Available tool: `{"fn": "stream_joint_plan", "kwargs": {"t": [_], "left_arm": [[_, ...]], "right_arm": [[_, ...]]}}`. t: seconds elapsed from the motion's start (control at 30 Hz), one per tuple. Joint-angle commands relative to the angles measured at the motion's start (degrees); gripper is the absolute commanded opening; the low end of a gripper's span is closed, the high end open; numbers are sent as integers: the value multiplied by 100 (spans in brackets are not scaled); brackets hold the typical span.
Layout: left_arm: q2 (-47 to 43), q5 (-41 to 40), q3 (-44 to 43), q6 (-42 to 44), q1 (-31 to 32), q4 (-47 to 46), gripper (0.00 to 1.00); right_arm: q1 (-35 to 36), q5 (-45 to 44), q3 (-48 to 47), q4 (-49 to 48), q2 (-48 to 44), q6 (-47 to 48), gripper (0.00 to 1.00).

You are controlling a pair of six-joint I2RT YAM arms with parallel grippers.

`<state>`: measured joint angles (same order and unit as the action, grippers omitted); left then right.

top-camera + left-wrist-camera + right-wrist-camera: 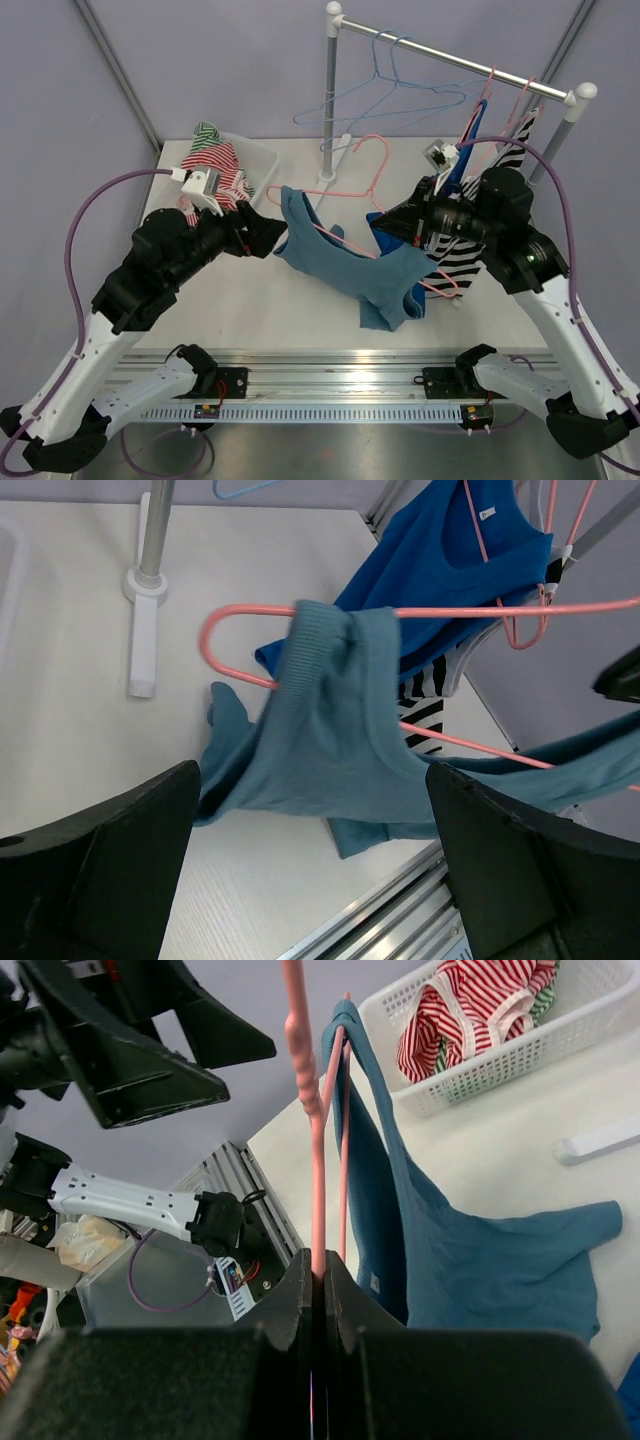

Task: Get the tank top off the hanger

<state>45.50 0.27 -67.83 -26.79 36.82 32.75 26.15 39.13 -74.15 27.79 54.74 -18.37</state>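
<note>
Right hand point(318, 1265) clamps the pink hanger point(305, 1080); left hand point(270, 238) gapes wide, holding nothing, at the tank top's point(350, 270) nine o'clock.

One teal tank top point(350, 270), one basket point(262, 152), one rack point(331, 100), perhaps five hangers point(318, 1180).

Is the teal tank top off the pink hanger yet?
Not yet: both straps of the tank top drape over the pink hanger; the rest hangs below.
</note>
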Motion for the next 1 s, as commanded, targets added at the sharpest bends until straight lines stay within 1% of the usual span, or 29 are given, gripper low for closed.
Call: {"fn": "stream_joint_plan", "kwargs": {"t": [0.0, 0.07, 0.1, 0.2, 0.23, 0.27, 0.33, 0.37, 0.43, 0.47, 0.5, 0.57, 0.6, 0.67, 0.73, 0.8, 0.83, 0.87, 0.97], "left_arm": [[82, -738, -222, 182, 168, -235, 97], [257, -976, -213, 296, 168, -164, 95], [302, -1029, -204, 349, 168, -129, 94], [469, -1178, -186, 507, 168, -181, 91], [504, -1344, -204, 534, 168, -164, 89], [574, -1450, -248, 543, 168, -120, 83], [636, -1661, -257, 560, 168, -41, 76], [636, -1706, -231, 543, 168, -41, 69], [619, -1741, -161, 543, 168, -58, 51], [601, -1750, -108, 543, 168, -58, 45], [575, -1750, -73, 525, 168, -58, 36], [540, -1785, -37, 508, 168, -50, 36], [531, -1768, -20, 516, 168, -50, 42], [531, -1733, -28, 516, 168, -23, 58], [566, -1697, -28, 534, 168, -32, 64], [592, -1689, -46, 551, 168, -23, 63], [601, -1636, -55, 560, 168, -23, 54], [644, -1644, -63, 569, 168, -23, 49], [732, -1645, -81, 587, 168, -23, 42]], "right_arm": [[179, 261, -38, -1108, 194, -245, 0], [320, 209, -125, -1241, 317, -237, 0], [520, 156, -161, -1276, 422, -176, 0], [925, -134, -372, -1136, 677, 70, 0], [1005, -186, -477, -1022, 713, 131, 0], [1049, -274, -512, -995, 757, 175, 0], [1120, -292, -539, -1021, 801, 185, 0], [1129, -327, -522, -1047, 810, 193, 0], [1138, -406, -513, -1057, 810, 228, 0], [1138, -555, -513, -1039, 819, 263, 0], [1138, -660, -513, -978, 836, 316, 0], [1147, -871, -548, -925, 880, 360, 0], [1147, -890, -574, -890, 933, 361, 0], [1147, -846, -609, -889, 986, 361, 0], [1147, -785, -618, -933, 1021, 343, 0], [1147, -785, -627, -951, 1021, 343, 0], [1155, -785, -636, -951, 1030, 360, 0], [1155, -802, -645, -951, 1021, 369, 0], [1155, -793, -653, -968, 986, 378, 0]]}}
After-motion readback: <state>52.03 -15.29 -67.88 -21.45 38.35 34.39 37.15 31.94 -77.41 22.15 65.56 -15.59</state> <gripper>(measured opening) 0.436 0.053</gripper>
